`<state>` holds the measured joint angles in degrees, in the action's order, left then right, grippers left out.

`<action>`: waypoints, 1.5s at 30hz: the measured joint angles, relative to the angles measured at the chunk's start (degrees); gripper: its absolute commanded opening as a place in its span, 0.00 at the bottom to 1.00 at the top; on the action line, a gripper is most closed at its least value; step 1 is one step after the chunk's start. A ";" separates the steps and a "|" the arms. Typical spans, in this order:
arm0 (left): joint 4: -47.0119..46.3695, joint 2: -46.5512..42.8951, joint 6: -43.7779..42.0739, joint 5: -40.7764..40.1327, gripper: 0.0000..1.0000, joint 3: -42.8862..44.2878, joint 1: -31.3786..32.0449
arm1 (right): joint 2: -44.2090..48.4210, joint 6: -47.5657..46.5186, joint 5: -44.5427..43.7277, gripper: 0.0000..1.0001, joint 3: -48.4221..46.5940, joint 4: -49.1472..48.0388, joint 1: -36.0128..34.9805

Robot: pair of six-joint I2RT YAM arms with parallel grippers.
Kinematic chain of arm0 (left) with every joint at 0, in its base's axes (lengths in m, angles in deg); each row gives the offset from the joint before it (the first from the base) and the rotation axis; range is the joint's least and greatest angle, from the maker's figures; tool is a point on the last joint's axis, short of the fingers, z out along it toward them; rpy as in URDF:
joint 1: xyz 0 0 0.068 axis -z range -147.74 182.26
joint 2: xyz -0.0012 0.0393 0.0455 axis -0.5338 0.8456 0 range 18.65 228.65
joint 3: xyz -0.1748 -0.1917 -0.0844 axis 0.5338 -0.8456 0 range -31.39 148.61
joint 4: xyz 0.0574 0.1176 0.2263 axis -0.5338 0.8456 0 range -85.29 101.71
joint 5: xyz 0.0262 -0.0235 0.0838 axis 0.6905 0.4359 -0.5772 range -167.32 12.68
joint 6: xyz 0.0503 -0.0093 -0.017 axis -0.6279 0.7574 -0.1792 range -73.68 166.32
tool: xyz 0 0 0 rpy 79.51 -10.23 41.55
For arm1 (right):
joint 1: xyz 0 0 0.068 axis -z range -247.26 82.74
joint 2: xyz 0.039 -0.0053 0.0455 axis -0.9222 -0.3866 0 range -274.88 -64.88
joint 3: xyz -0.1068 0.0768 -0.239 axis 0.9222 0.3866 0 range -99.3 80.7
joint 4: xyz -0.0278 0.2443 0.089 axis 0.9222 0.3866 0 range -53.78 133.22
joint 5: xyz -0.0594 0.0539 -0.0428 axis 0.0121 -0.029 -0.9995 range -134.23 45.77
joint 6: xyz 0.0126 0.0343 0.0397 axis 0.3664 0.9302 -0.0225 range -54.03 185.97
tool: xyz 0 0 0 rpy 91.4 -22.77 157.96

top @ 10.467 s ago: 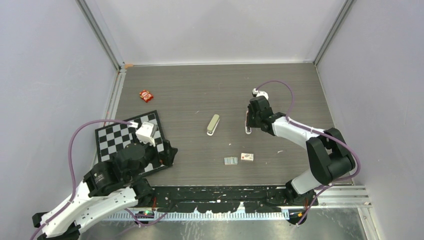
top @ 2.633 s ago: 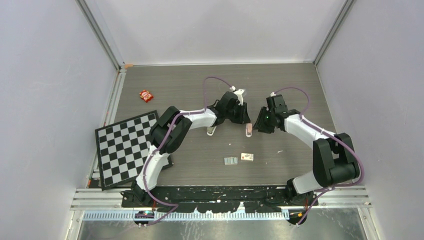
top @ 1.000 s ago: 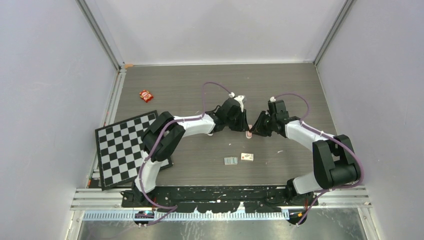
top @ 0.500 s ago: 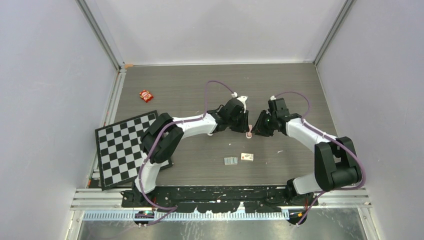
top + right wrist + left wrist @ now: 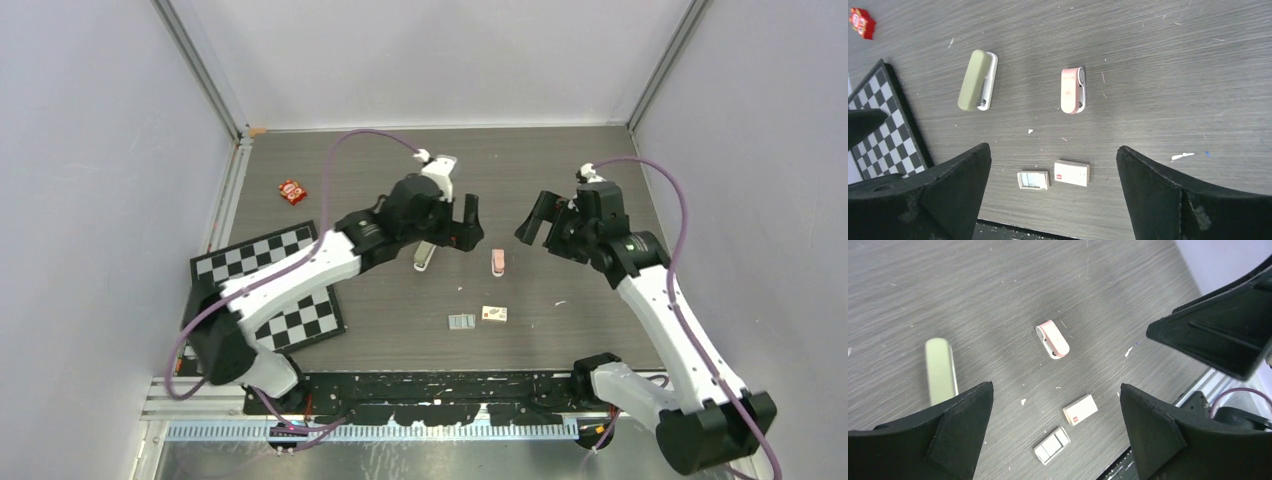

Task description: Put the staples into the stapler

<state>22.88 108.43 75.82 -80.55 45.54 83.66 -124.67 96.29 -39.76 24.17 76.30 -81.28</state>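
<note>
The pale beige-green stapler lies flat on the dark table, and my left arm partly covers the stapler in the top view. The staples are silvery strips in a small open tray near the front edge. My left gripper hangs open above the table, just right of the stapler, with the staples below it. My right gripper is also open and raised, to the right of the pink object. Neither holds anything.
A small pink stapler-like object lies between the two grippers. A white box with a red mark sits beside the staples. A checkerboard lies at the left and a red packet at the back left.
Both grippers have opened wide and lifted up and apart from the pink object, which now lies alone on the table. The stapler and staples have not moved.
</note>
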 measured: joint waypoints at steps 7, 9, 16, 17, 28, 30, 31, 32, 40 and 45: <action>2.23 -19.74 -0.04 -2.56 1.00 -9.27 -0.02 | 11.54 -0.96 -0.79 1.00 -2.38 7.02 0.00; 4.09 -25.09 -0.04 -3.39 1.00 -11.82 -0.02 | 15.76 -1.29 -0.20 1.00 -2.36 8.26 0.00; 9.86 -44.11 0.15 -5.79 1.00 -20.13 -0.02 | 26.21 -1.40 4.68 1.00 1.14 8.57 0.00; 10.45 -46.71 0.24 -5.86 1.00 -21.31 -0.02 | 26.88 -1.38 5.57 1.00 2.19 8.55 0.00; 15.43 -63.76 2.25 -7.28 1.00 -30.42 -0.02 | 29.90 -1.25 7.67 1.00 7.28 7.78 0.00; 16.55 -63.89 2.67 -7.39 1.00 -31.21 -0.02 | 30.08 -1.25 7.39 1.00 7.28 7.69 0.00; 16.92 -63.89 2.84 -7.48 1.00 -31.52 -0.02 | 30.10 -1.25 7.23 1.00 7.28 7.67 0.00; 17.31 -63.89 2.93 -7.52 1.00 -31.65 -0.02 | 30.18 -1.25 7.13 0.99 7.28 7.67 0.00; 17.68 -63.93 3.06 -7.69 1.00 -32.06 -0.02 | 30.23 -1.07 5.73 1.00 7.28 7.65 0.00; 17.77 -63.93 3.06 -7.72 1.00 -32.54 -0.02 | 30.23 -0.61 5.44 1.00 7.28 7.65 0.00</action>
